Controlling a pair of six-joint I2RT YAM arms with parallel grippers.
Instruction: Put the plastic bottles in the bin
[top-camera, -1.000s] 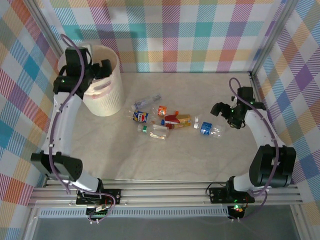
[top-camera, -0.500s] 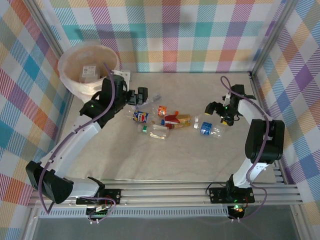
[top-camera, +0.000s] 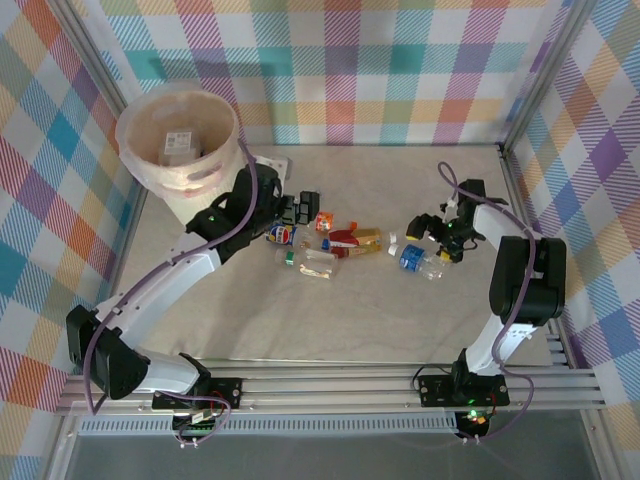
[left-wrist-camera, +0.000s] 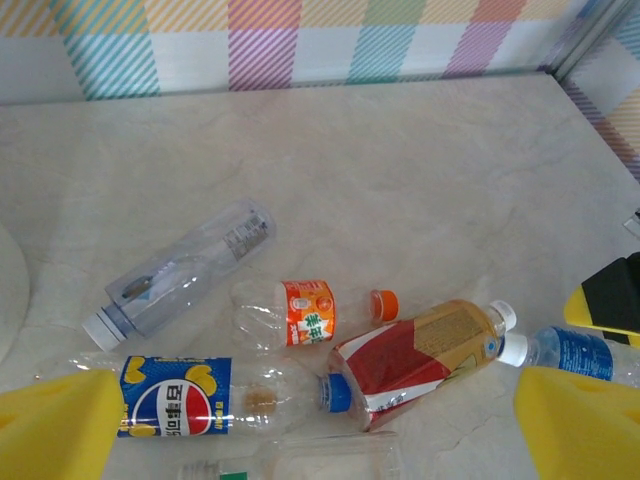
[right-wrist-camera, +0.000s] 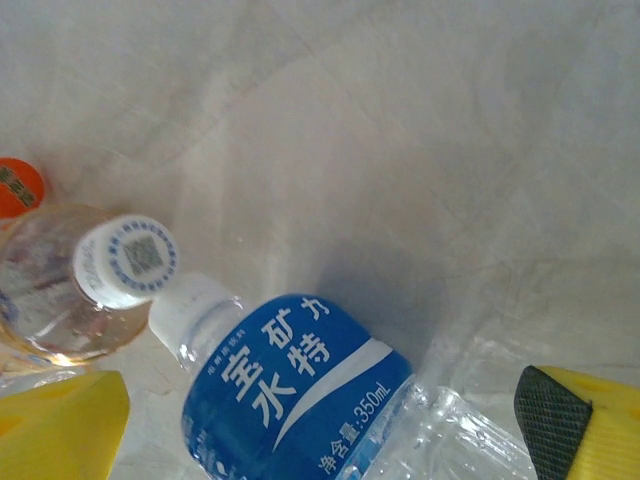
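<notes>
I see crushed, clear plastic bottles (left-wrist-camera: 305, 312) clustered on the table (left-wrist-camera: 400, 180), bin (top-camera: 165, 190) at ten o'clock; left jaws and right jaws both apart.

Robotics laboratory test cell. A pale marbled worktop (top-camera: 380, 320) lies beneath the left end effector (top-camera: 298, 208) and right end effector (top-camera: 429, 231). Checked fabric screens (top-camera: 400, 70) on aluminium framing (top-camera: 330, 381) enclose it beyond and to either side of them, with the arm bases (top-camera: 455, 385) bolted nearer.
</notes>
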